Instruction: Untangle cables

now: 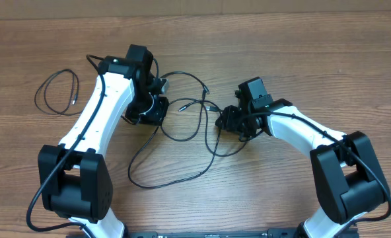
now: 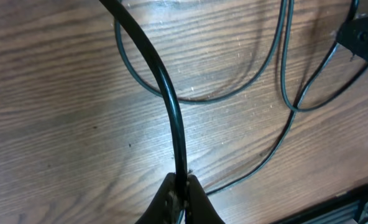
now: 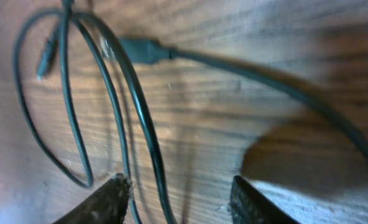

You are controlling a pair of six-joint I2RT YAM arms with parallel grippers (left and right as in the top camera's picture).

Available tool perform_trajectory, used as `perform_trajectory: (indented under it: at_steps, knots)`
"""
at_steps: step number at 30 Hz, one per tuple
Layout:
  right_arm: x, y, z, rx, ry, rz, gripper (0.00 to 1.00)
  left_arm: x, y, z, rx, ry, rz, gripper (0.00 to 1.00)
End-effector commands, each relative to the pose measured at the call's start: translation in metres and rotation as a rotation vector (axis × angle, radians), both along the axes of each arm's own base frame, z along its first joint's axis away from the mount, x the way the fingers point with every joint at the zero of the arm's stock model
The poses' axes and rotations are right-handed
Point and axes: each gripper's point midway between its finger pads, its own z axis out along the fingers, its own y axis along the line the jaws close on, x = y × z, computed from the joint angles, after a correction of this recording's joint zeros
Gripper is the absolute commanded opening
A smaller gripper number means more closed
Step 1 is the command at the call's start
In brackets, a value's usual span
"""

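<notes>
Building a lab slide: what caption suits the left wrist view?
Left gripper shut on a black cable, other cable loops lying on the wooden table.

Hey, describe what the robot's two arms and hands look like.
The left arm and right arm have white shells on the long links and bulky black joint housings, with a thin black wire running along each. The left hand and right hand are black; their fingers are dark, tapering wedges. No markings show.

Overhead straight down, far, whole table [image 1: 281, 53] — 2 wrist views near, sharing cables [image 2: 174, 124].
</notes>
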Motion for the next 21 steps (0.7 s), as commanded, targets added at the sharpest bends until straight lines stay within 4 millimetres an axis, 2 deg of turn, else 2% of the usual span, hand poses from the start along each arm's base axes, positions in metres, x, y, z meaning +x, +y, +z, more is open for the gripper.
perform_trajectory:
  at_steps: [1, 4, 10, 11, 13, 16, 19, 21]
  knots:
    - [-0.016, 0.001, -0.007, 0.007, 0.067, 0.018, 0.57, -0.006, -0.006, -0.003, -0.017, 0.026, 0.008, 0.04]
    - [-0.024, 0.004, -0.001, 0.016, 0.090, 0.075, 0.62, -0.011, -0.004, -0.012, -0.012, 0.041, 0.008, 0.04]
    - [-0.020, 0.005, 0.024, -0.020, 0.058, 0.211, 0.66, -0.020, -0.003, -0.037, -0.013, 0.061, 0.017, 0.05]
    - [-0.018, 0.006, 0.028, -0.021, 0.048, 0.228, 0.66, -0.022, -0.003, -0.041, -0.012, 0.066, 0.024, 0.08]
    - [-0.015, 0.007, 0.031, -0.021, 0.036, 0.239, 0.66, -0.024, -0.002, -0.046, -0.010, 0.071, 0.032, 0.28]
    - [-0.013, 0.000, 0.027, -0.067, 0.028, 0.227, 0.67, -0.023, -0.002, -0.049, -0.011, 0.065, 0.035, 0.33]
    - [-0.006, -0.021, 0.020, -0.183, 0.013, 0.192, 0.72, -0.017, -0.004, -0.043, -0.017, 0.047, 0.034, 0.41]
    - [-0.001, -0.036, 0.017, -0.241, 0.009, 0.156, 0.75, -0.012, -0.008, -0.036, -0.029, 0.031, 0.030, 0.43]
